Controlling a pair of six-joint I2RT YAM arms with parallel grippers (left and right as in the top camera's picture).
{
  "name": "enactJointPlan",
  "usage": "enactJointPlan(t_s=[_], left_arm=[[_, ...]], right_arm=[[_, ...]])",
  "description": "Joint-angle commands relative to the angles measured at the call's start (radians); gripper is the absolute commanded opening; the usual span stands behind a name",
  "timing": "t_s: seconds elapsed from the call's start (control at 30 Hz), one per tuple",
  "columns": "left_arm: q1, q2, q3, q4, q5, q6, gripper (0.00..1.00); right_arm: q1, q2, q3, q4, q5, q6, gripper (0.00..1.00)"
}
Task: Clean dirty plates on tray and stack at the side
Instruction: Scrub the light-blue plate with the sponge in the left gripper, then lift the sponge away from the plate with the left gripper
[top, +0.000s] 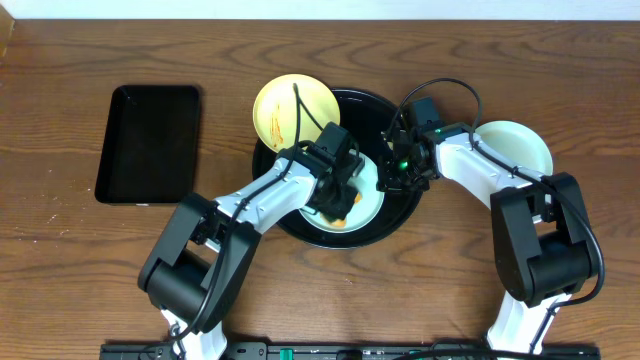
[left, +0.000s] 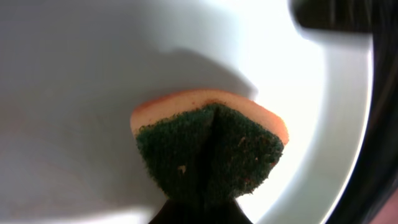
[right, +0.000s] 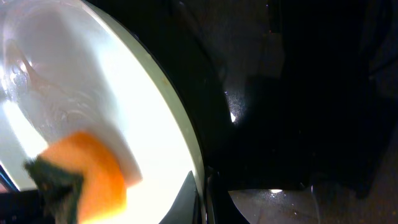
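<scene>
The round black tray (top: 366, 100) sits mid-table. A mint-blue plate (top: 371, 206) lies in it. My left gripper (top: 338, 200) is shut on a folded orange-and-green sponge (top: 341, 216) and presses it onto that plate (left: 93, 93); the sponge (left: 211, 149) is at the middle of the left wrist view. My right gripper (top: 392, 178) is shut on the plate's right rim (right: 143, 112), one finger on each side (right: 202, 193). A pale yellow plate (top: 293, 110) with brown smears rests on the tray's far-left rim. A third pale plate (top: 515, 148) lies on the table to the right.
A smaller rectangular black tray (top: 150, 143) lies at the left of the wooden table. The round tray's glossy floor (right: 298, 93) shows to the right of the held plate. The two arms meet over the tray.
</scene>
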Motion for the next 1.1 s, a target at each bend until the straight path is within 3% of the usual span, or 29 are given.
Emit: enactJointPlan(t_s=[0.0, 0.13, 0.33, 0.57, 0.8, 0.93, 1.07], left_arm=[[0.003, 0.016, -0.026, -0.047, -0.029, 0.235, 0.08], [0.003, 0.016, -0.026, -0.042, -0.056, 0.330, 0.07], [0.009, 0.026, -0.028, -0.026, -0.443, 0.341, 0.07], [0.022, 0.046, -0.028, 0.141, -0.460, 0.320, 0.07], [0.024, 0.041, -0.023, 0.318, -0.461, 0.111, 0.07], [0.024, -0.002, 0.005, 0.306, -0.461, -0.061, 0.07], [0.024, -0.119, 0.012, 0.289, -0.460, -0.154, 0.08]], right_arm=[[-0.024, 0.018, 0.000, 0.013, 0.015, -0.020, 0.01], [-0.024, 0.018, 0.000, 0.012, 0.015, -0.018, 0.01], [-0.024, 0.018, 0.000, 0.012, 0.015, -0.011, 0.01], [-0.024, 0.018, 0.000, 0.013, 0.005, -0.011, 0.01], [-0.024, 0.018, 0.000, 0.016, 0.004, -0.011, 0.01], [-0.024, 0.018, 0.000, 0.016, 0.004, -0.011, 0.01], [-0.024, 0.018, 0.000, 0.018, 0.002, -0.011, 0.01]])
